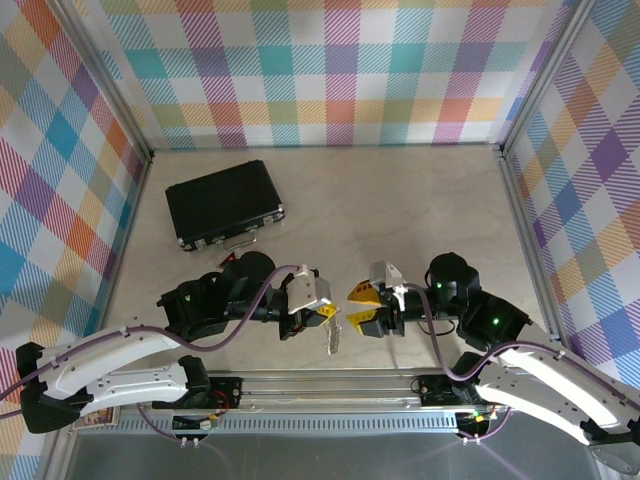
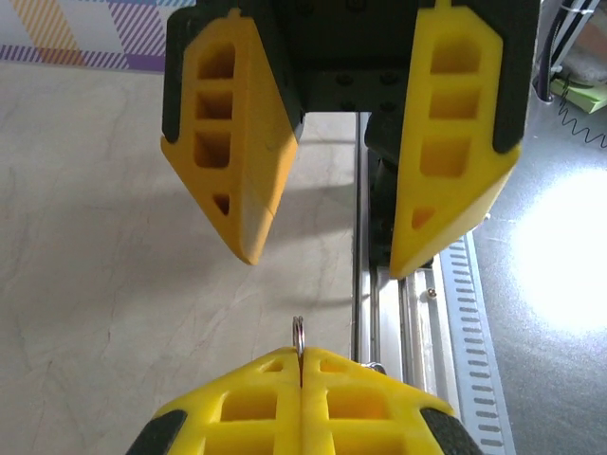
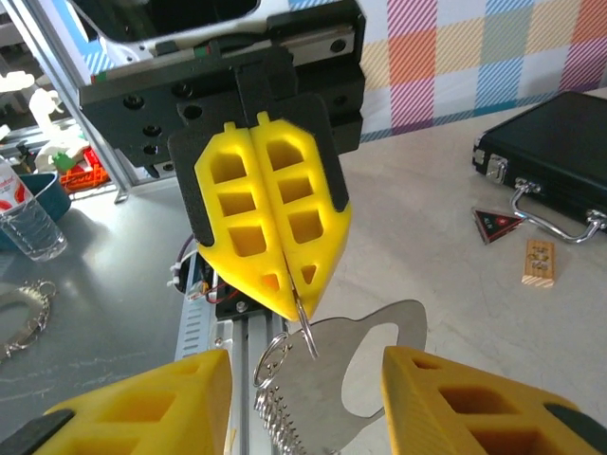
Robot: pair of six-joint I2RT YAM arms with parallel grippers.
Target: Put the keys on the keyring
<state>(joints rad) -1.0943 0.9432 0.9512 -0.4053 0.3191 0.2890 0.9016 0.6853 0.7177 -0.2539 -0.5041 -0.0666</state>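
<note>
Keyring hangs off my left gripper, which is clamped tight on its thin wire loop, high above the table. My right gripper faces it closely, fingers apart and empty. I judge the ring is held up ready, but the threading is all left to do; I can't make out a key on it.

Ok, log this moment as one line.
left gripper: shut on keyring | right gripper: open, empty, facing left gripper | keyring: hanging below left gripper
</note>
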